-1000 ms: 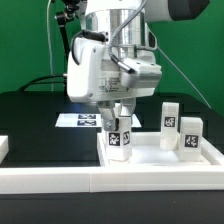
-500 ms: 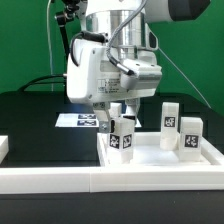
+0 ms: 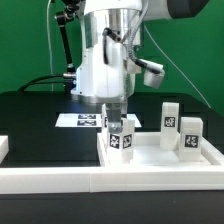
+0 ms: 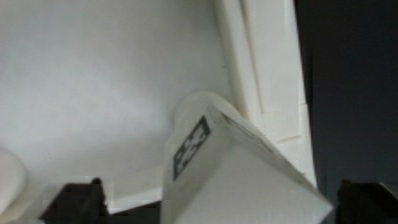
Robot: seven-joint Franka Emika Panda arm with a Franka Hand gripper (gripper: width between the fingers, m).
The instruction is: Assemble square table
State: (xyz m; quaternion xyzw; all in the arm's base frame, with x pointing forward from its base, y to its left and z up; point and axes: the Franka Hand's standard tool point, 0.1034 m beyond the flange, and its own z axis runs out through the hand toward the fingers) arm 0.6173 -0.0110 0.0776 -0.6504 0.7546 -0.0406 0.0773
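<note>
The white square tabletop [image 3: 160,158] lies tray-like with its raised rim up, on the exterior view's right. One tagged white leg block [image 3: 121,140] stands upright in its front left corner. My gripper [image 3: 117,118] hangs straight over that leg, open, with a finger on each side of the leg's top and a gap to both. Two more tagged legs [image 3: 170,117] [image 3: 191,133] stand at the far right of the tabletop. In the wrist view the leg [image 4: 240,160] rises between my dark fingertips [image 4: 75,203], beside the tabletop's rim [image 4: 267,60].
The marker board [image 3: 80,120] lies flat on the black table behind the tabletop. A long white rail [image 3: 100,185] runs along the front edge. A small white piece [image 3: 3,148] shows at the exterior view's left edge. A green wall stands behind.
The jaws have spread wide and let go of the leg, which stays upright in the tabletop's corner. The hand has turned about its axis.
</note>
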